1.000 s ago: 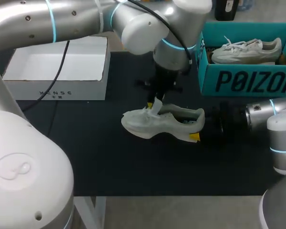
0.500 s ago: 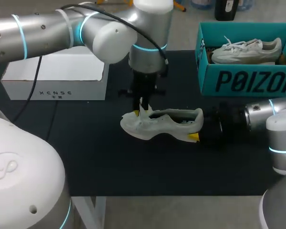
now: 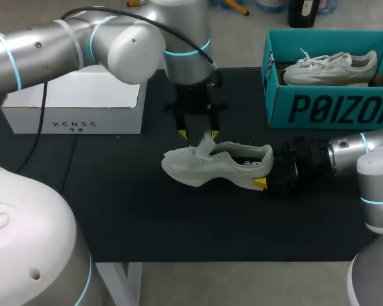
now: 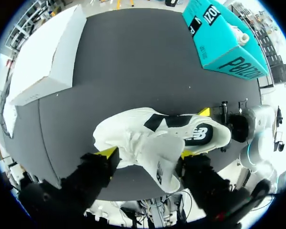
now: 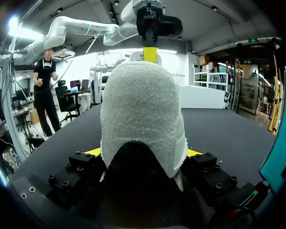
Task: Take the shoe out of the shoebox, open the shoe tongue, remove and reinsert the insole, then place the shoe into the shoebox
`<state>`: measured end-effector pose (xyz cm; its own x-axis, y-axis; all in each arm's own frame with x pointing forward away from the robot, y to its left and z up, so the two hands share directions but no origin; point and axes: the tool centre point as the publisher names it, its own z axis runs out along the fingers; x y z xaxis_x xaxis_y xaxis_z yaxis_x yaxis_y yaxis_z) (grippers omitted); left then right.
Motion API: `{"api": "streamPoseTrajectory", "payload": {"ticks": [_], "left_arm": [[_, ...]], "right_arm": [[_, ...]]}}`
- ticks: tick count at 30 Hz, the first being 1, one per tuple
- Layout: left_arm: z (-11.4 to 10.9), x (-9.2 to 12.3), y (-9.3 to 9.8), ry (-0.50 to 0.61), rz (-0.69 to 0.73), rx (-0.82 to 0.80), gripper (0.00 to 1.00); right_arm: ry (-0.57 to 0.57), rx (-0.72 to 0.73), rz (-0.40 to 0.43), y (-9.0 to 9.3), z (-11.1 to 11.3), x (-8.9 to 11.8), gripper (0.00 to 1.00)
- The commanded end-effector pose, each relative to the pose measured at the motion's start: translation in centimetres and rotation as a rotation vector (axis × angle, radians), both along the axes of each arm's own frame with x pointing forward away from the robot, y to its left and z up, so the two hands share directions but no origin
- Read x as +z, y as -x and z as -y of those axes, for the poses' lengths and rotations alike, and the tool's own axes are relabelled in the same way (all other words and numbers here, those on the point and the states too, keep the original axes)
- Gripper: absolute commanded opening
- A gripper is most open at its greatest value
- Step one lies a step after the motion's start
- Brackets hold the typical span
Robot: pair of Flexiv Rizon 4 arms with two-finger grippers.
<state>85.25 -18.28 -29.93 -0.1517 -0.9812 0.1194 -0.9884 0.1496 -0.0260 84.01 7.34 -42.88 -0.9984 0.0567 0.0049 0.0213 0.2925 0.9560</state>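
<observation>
From overhead: find the shoe (image 3: 217,166) on its sole on the black table (image 3: 147,217), well apart from the teal shoebox (image 3: 332,105) (occupied by a second shoe (image 3: 329,67)). Note the left gripper (image 3: 198,134) hanging just over the upright tongue (image 3: 206,144), jaws apart, and the right gripper (image 3: 266,175) at the heel (image 3: 269,156).

Through the left wrist: see yellow tips (image 4: 107,153) spread either side of the raised tongue, gripping nothing. Judging by that, tongue step finished, with the insole (image 4: 199,135) exposed for the next grab.

Through the right wrist: see fingers (image 5: 93,152) clamped on the heel from both sides, apparently to pin the shoe against pulling.
</observation>
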Motion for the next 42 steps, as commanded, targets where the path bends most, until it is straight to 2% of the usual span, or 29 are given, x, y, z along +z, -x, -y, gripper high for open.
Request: {"api": "streamPoseTrajectory", "payload": {"ticks": [1,3,6,25,30,35,36,38,39,42], "left_arm": [[0.7,4.6,-0.3,-0.019,0.105,-0.322,1.00],[1.3,6.0,-0.3,-0.067,0.155,-0.537,1.00],[2.2,7.1,0.9,-0.112,0.141,-0.971,1.00],[2.2,7.1,0.9,-0.112,0.141,-0.971,1.00],[3.8,7.2,0.9,-0.201,0.179,-1.204,1.00],[5.2,6.6,1.1,-0.189,0.198,-1.313,1.00],[5.4,6.3,1.1,-0.213,0.197,-1.311,0.84],[5.5,5.8,1.0,-0.191,0.191,-1.320,0.09],[5.6,5.4,1.0,-0.206,0.182,-1.327,0.00],[6.0,4.5,1.0,-0.205,0.177,-1.370,0.00]], "right_arm": [[0.002,-0.001,-0.001,0.0,0.0,-0.3,0.00],[0.002,-0.001,-0.001,0.0,0.0,-0.3,0.00],[0.002,-0.001,-0.001,0.0,0.0,-0.3,0.00],[0.002,-0.001,-0.001,0.0,0.0,-0.3,0.00],[0.002,-0.001,-0.001,0.0,0.0,-0.3,0.00],[0.002,-0.001,-0.001,0.0,0.0,-0.3,0.00],[0.002,-0.001,-0.001,0.0,0.0,-0.3,0.00],[0.002,-0.001,-0.001,0.0,0.0,-0.3,0.00],[0.002,-0.001,-0.001,0.0,0.0,-0.3,0.00],[0.002,-0.001,-0.001,0.0,0.0,-0.3,0.00]]}}
